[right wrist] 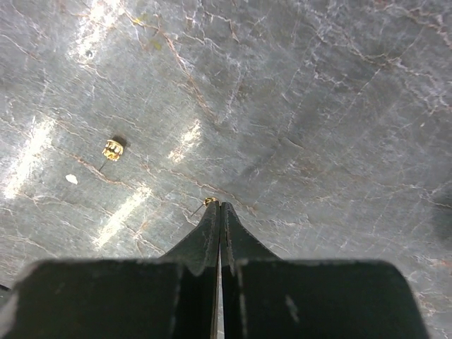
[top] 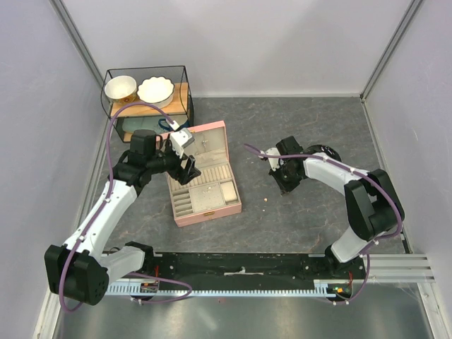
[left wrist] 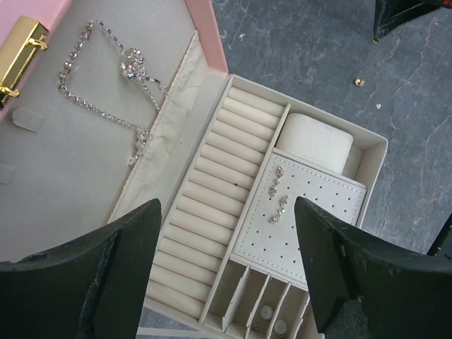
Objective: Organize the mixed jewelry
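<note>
The pink jewelry box (top: 209,215) lies open. My left gripper (top: 185,161) hovers open and empty over it. In the left wrist view (left wrist: 227,205) a silvery crystal chain (left wrist: 106,92) lies in the lid. Small crystal earrings (left wrist: 278,200) sit on the perforated pad. My right gripper (top: 282,181) is low over the table to the right of the box. Its jaws are pressed together, with a tiny gold stud (right wrist: 210,201) pinched at the very tip (right wrist: 219,204). A second gold piece (right wrist: 112,149) lies loose on the table nearby; it also shows in the top view (top: 265,205).
A black wire-frame shelf (top: 185,85) with two white bowls stands at the back left. A black round stand (top: 323,151) sits behind my right arm. Grey walls close in both sides. The box has ring rolls (left wrist: 212,212) and small slots (left wrist: 272,311).
</note>
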